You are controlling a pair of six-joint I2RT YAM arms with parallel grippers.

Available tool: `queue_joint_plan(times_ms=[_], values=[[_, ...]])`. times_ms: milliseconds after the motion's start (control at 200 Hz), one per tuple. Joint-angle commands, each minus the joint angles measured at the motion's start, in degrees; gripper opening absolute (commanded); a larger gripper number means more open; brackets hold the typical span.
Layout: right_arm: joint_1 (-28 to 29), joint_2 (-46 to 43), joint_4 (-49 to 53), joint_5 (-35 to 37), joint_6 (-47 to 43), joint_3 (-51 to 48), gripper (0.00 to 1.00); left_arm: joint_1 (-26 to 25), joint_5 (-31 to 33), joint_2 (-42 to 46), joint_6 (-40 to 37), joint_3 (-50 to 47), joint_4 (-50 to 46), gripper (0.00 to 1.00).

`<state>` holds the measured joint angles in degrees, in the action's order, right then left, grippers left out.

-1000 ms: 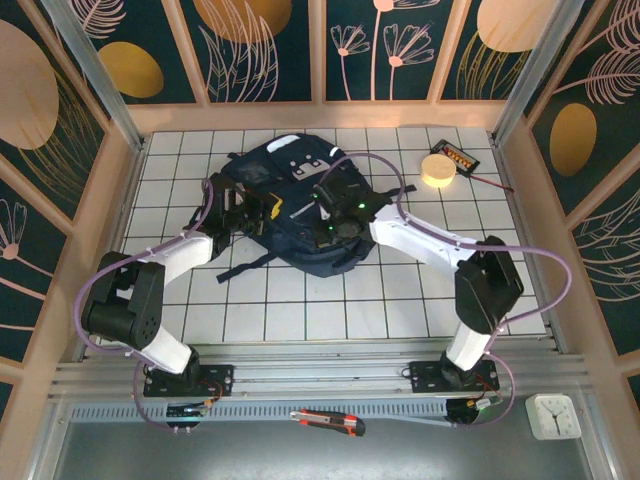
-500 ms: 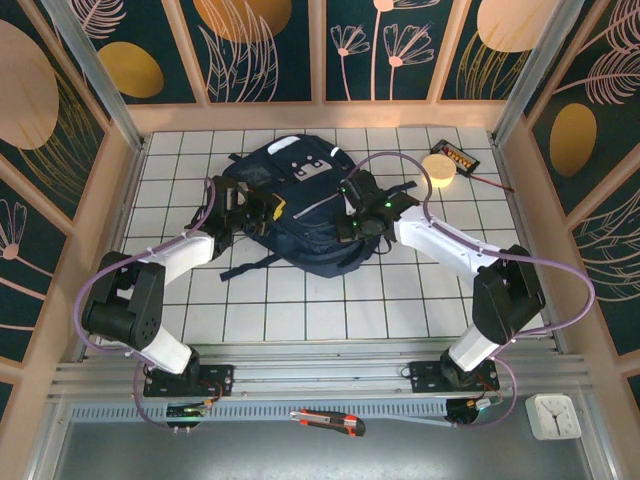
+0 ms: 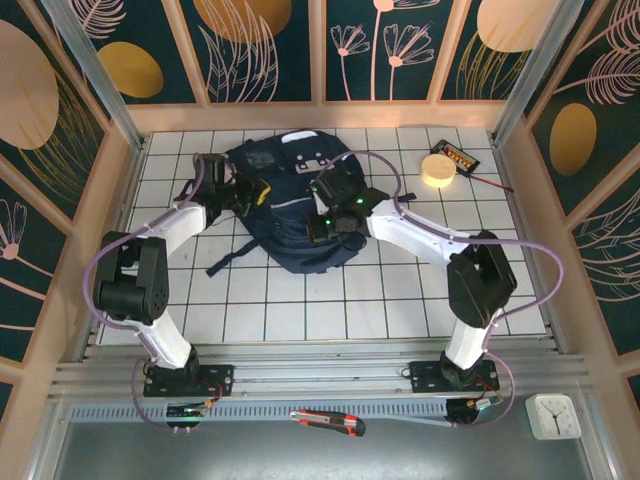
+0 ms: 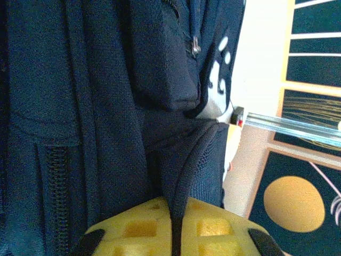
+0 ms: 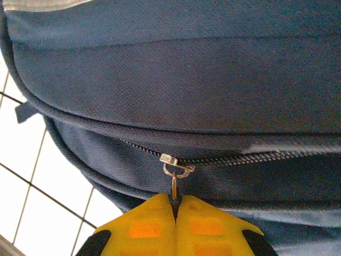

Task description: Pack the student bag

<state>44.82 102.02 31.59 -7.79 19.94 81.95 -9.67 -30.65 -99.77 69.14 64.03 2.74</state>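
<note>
The student bag (image 3: 290,240), a large navy backpack with white-grey patches, lies at the back centre of the tiled table. My left gripper (image 3: 256,192) is at the bag's left side. In the left wrist view its yellow pads (image 4: 133,232) pinch a dark fold of the bag (image 4: 80,96). My right gripper (image 3: 316,228) rests on the bag's middle. In the right wrist view it (image 5: 175,205) is shut on the metal zipper pull (image 5: 176,170) of a zipper across the bag (image 5: 186,80). The zipper teeth look closed on both sides of the slider.
A pale yellow round roll (image 3: 436,169) and a small black device (image 3: 457,156) with a cable lie at the back right. A box cutter (image 3: 327,420) and a white clock (image 3: 553,415) sit on the front ledge. Wooden walls (image 3: 120,200) ring the table.
My left gripper has moved back and left, pulling the bag's side with it. My right gripper swung right, then back left along the zipper. The bag has shifted slightly toward the back.
</note>
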Motion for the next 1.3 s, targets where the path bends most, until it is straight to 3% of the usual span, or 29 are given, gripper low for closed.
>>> queue_joint_plan(times_ms=[0, 175, 410, 751, 1016, 1291], values=[[1.92, 2.39, 1.68, -4.88, 1.02, 4.08, 0.0, 1.32, 1.86, 0.09, -4.16, 2.77, -1.76, 0.31], [1.86, 4.17, 2.07, -5.17, 0.28, 6.18, 0.0, 1.32, 2.97, 7.27, -3.37, -4.89, -1.34, 0.58], [1.75, 6.54, 2.06, -6.48, -0.51, 8.3, 0.0, 1.35, 5.61, 19.44, -3.08, -14.71, -4.78, 0.78], [1.59, 6.96, 2.23, -6.71, -1.74, 9.43, 0.0, 0.78, 4.98, 32.46, 11.68, -28.44, 4.37, 0.79], [1.15, 6.68, 2.13, -7.05, -2.41, 9.8, 0.0, -4.72, 6.56, 28.54, 15.67, -26.79, 8.92, 0.79], [1.15, 7.37, 3.23, -7.14, -3.25, 10.95, 0.0, -5.77, 7.12, 25.65, 18.33, -27.2, 14.0, 0.75]])
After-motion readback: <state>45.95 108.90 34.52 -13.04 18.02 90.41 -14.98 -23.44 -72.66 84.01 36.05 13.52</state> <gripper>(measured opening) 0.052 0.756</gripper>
